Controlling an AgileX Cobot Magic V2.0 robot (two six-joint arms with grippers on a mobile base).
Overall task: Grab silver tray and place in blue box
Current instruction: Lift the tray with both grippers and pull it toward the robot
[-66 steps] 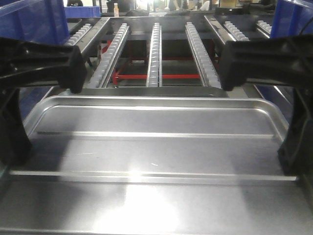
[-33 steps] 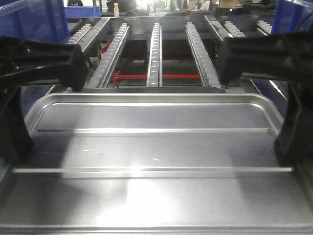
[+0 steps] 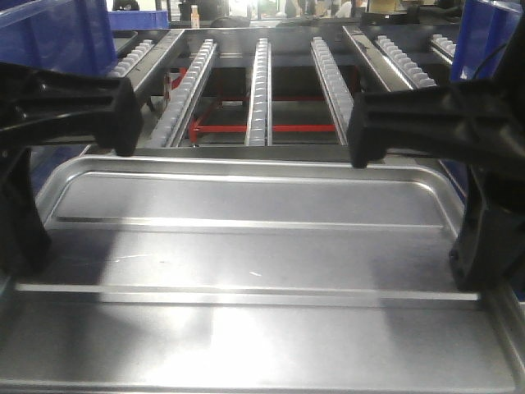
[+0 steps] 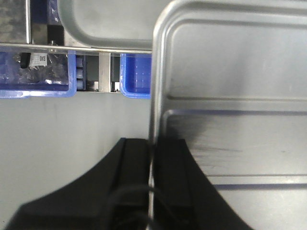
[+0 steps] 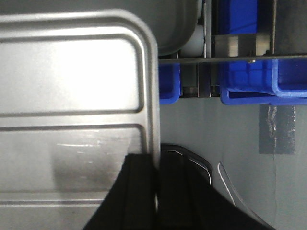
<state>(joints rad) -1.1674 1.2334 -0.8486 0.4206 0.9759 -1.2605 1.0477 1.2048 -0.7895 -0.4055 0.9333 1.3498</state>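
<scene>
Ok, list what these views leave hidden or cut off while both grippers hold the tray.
- Front view: the silver tray fills the lower part of the frame; its near end runs off the bottom edge.
- Front view: blue containers are cropped at the top corners; their shape cannot be told.
- Wrist views: the left gripper and right gripper are cut by the bottom edge; the tray rim hides their pads.

The middle of the silver tray (image 3: 246,254) is free. The left gripper (image 4: 153,160) and right gripper (image 5: 157,170) block its side edges. Past its far edge stand roller rails (image 3: 260,82) with gaps, and blue bins (image 3: 53,37).
</scene>
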